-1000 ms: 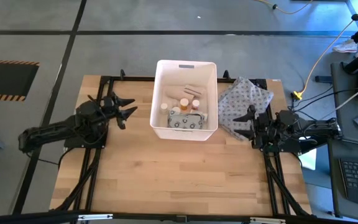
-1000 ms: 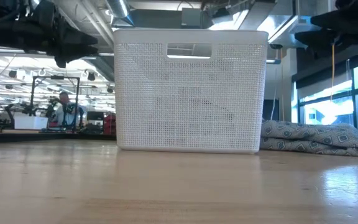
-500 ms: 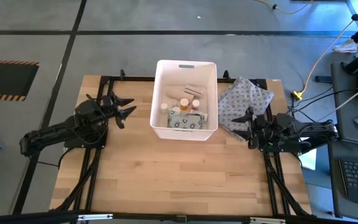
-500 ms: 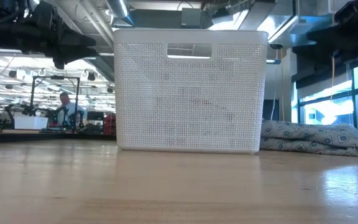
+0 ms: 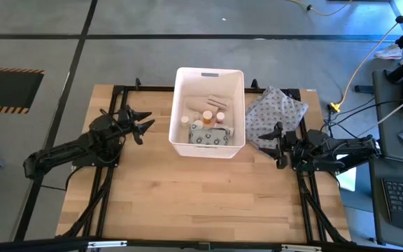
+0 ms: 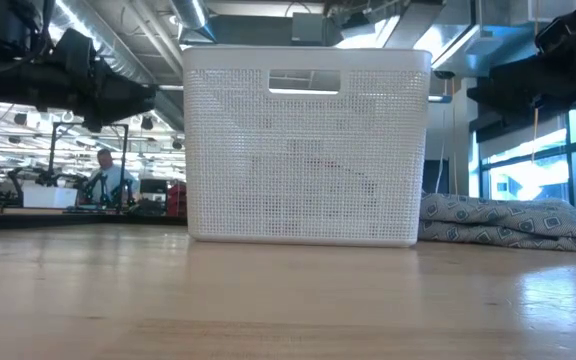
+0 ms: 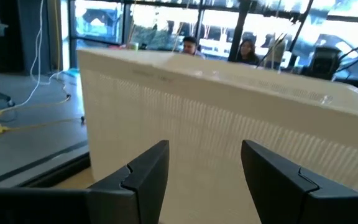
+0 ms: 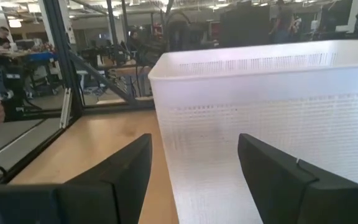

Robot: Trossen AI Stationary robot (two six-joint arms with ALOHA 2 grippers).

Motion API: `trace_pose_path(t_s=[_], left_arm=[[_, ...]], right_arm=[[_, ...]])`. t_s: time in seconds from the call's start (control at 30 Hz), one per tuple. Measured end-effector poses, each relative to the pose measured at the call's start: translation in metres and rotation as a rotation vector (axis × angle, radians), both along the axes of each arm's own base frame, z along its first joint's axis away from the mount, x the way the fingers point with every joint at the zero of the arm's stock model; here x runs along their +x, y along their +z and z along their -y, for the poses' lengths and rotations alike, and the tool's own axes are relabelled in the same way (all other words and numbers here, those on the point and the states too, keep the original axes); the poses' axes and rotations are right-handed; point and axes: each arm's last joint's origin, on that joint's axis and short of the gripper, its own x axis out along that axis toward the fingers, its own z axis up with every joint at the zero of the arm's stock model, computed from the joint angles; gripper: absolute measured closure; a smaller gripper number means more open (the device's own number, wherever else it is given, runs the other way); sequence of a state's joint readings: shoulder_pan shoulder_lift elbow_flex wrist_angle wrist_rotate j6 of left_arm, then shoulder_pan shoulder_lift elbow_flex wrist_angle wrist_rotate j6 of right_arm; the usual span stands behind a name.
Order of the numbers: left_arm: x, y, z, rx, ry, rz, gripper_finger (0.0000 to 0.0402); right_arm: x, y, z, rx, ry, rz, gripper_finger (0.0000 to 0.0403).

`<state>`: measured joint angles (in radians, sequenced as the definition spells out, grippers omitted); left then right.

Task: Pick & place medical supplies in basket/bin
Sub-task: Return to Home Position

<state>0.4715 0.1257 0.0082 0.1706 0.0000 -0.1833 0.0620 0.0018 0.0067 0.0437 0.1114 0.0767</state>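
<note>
Left gripper is hovering over the left part of the desk, pointing at the left wall of the white bin and well apart from it. Its fingers are standing apart, gripping nothing; the left wrist view is showing the same gap. Right gripper is hanging over the right part of the desk, above the near edge of the dotted cloth. It is spread wide too and empty, as the right wrist view is showing.

White bin is sitting at the middle of the desk's far edge, handle slot on its far short side. Inside it are lying tan rolls, a white-capped orange bottle, a white bottle and a grey printed packet against the near wall. Dotted cloth is lying just beside the bin's right wall, toward the far right corner; the low view is showing bin and cloth resting on the desk.
</note>
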Motion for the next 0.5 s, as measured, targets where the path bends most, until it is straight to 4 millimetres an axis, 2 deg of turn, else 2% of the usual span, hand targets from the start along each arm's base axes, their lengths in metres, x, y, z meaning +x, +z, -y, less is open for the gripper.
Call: trace_pose_path(t_s=[0.2, 0.5], left_arm=[[-0.0008, -0.0025, -0.0017, -0.001, 0.023, -0.028, 0.0208], [-0.0007, -0.0025, -0.0017, -0.003, 0.023, -0.028, 0.0208]], right_arm=[[0.0001, 0.0003, 0.0, -0.01, -0.001, 0.002, 0.0163], [0.0001, 0.0002, 0.0, -0.138, -0.009, -0.005, 0.0163]])
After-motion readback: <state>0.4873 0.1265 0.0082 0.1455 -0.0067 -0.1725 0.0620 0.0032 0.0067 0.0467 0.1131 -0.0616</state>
